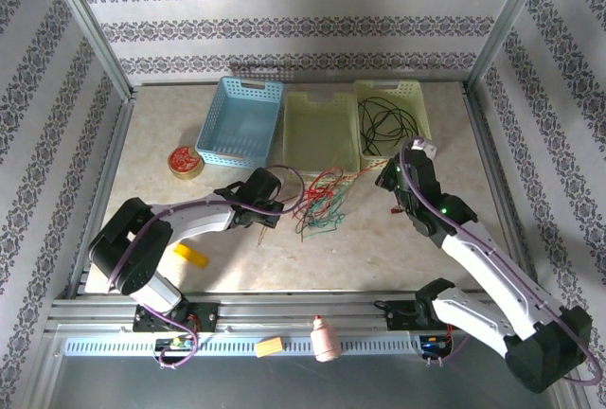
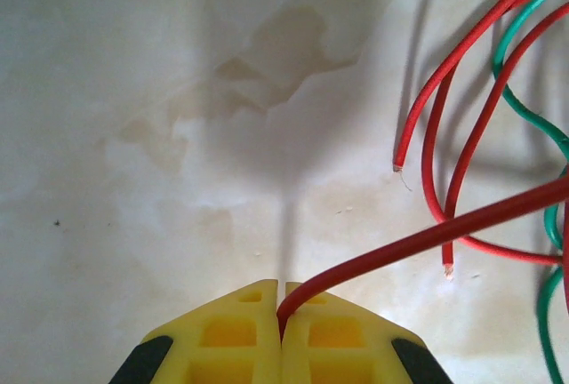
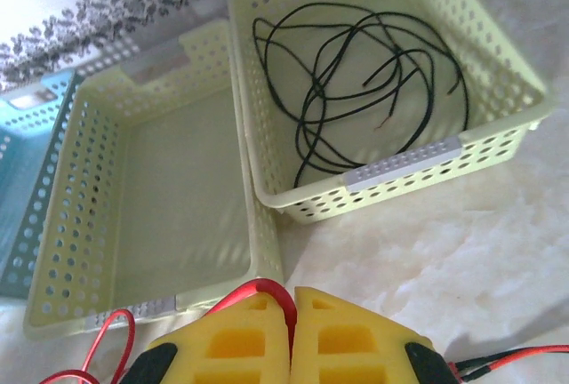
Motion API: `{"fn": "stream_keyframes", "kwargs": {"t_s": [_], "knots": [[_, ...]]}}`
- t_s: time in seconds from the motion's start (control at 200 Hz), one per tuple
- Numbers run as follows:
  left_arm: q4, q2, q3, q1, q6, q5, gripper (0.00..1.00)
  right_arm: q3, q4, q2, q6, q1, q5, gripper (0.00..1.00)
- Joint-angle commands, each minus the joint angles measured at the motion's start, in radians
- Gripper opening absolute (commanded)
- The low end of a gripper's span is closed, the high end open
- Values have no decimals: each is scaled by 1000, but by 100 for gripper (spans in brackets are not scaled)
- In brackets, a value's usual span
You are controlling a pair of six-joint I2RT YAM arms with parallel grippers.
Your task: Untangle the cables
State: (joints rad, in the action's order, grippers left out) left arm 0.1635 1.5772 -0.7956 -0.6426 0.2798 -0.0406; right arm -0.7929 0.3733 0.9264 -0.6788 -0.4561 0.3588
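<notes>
A loose tangle of thin red and green cables (image 1: 320, 203) lies on the table in front of the baskets. My left gripper (image 1: 268, 223) sits at the tangle's left side. In the left wrist view its yellow fingers (image 2: 231, 340) are shut on a red cable (image 2: 427, 237) that runs off to the right, past a green cable (image 2: 524, 117). My right gripper (image 1: 386, 182) is at the tangle's right side, and its gripper tips (image 3: 292, 300) are shut on a red cable (image 3: 267, 288). Black cables (image 3: 356, 91) lie coiled in the right-hand basket (image 1: 421, 111).
Three baskets stand at the back: a blue one (image 1: 240, 120), a pale yellow one (image 1: 322, 130) in the middle, and the one with the black cables. A tape roll (image 1: 184, 160) and a yellow block (image 1: 192, 255) lie to the left. A pink bottle (image 1: 325, 338) rests on the front rail.
</notes>
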Motion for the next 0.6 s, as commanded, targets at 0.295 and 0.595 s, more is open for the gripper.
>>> {"fn": "stream_keyframes", "kwargs": {"t_s": [0.295, 0.595], "knots": [[27, -245, 85, 3, -35, -170, 72, -159, -104, 220, 284, -147, -315, 0], [135, -365, 22, 3, -86, -204, 78, -279, -87, 391, 361, -275, -591, 0]]}}
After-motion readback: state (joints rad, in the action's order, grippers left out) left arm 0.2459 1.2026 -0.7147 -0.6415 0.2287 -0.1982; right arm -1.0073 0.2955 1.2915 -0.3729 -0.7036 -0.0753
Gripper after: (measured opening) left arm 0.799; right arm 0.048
